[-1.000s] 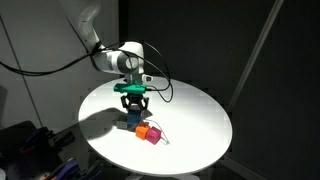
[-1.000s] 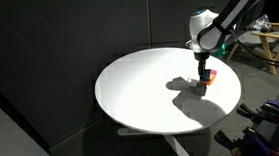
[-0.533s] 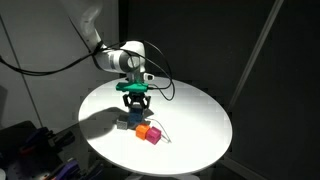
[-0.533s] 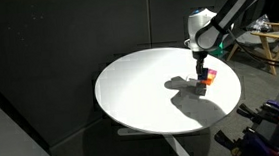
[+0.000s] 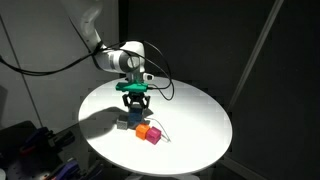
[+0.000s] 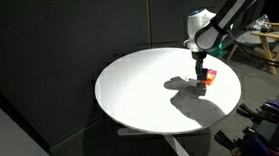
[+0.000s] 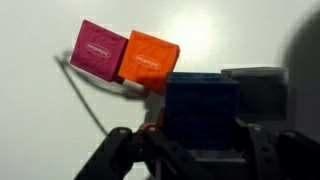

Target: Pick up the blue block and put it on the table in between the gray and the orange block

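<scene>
Four blocks show in the wrist view, one of each colour: one magenta block [image 7: 98, 50] at the far left, one orange block [image 7: 150, 60] touching its right side, one blue block [image 7: 200, 108] nearer and to the right of the orange one, and one gray block [image 7: 260, 88] just right of the blue one and partly hidden behind it. All but the blue one sit together on one round white table [image 5: 195, 110], on its near part in an exterior view, where the orange block [image 5: 143, 130] and the magenta block [image 5: 154, 136] lie side by side. One arm reaches over them, and its single gripper [image 5: 133, 106] points straight down above the group. In the wrist view the gripper [image 7: 195, 155] has two dark fingers [image 7: 268, 150], one on either side of the blue block, which sits centred between them. They press on it, and the block is lifted off the table. One thin wire [image 7: 85, 95] curves across the white surface left of the blue block.
</scene>
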